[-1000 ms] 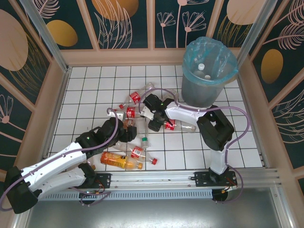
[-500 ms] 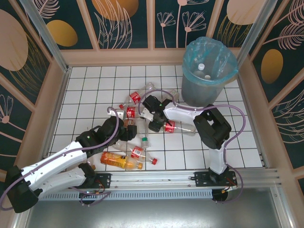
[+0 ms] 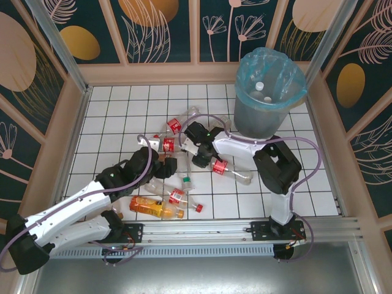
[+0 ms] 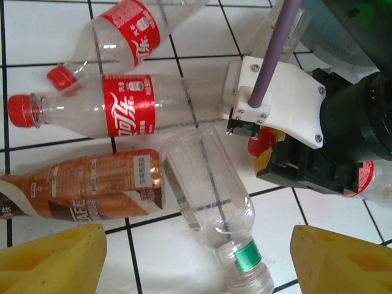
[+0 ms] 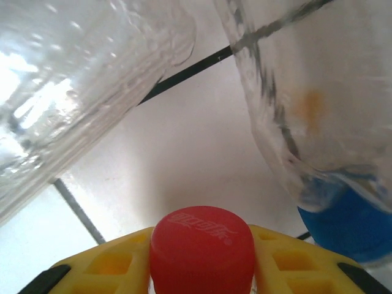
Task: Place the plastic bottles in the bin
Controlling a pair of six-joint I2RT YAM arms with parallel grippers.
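Note:
Several plastic bottles lie on the white tiled floor between my arms. My right gripper [image 3: 203, 160] is shut on the red cap [image 5: 202, 245] of a clear red-labelled bottle [image 3: 229, 171], whose body trails to the right along the floor. My left gripper [image 4: 196, 263] hangs open over a clear bottle with a green neck band [image 4: 208, 196]; its yellow fingers [image 4: 52, 260] stand either side of the neck, not touching. Beside it lie a brown coffee bottle [image 4: 79, 190] and two red-labelled bottles [image 4: 122, 113]. The grey bin [image 3: 260, 122] with its blue liner stands at the back right.
Two orange bottles [image 3: 153, 207] and a clear red-labelled one [image 3: 177, 196] lie near the front rail. More bottles [image 3: 174, 127] sit behind the grippers. The two wrists are close together in the pile. Wooden walls enclose the tiled floor; open tiles lie left and right.
My right gripper has closed on the red cap, and that bottle's body has swung toward the front right. The left arm has barely moved.

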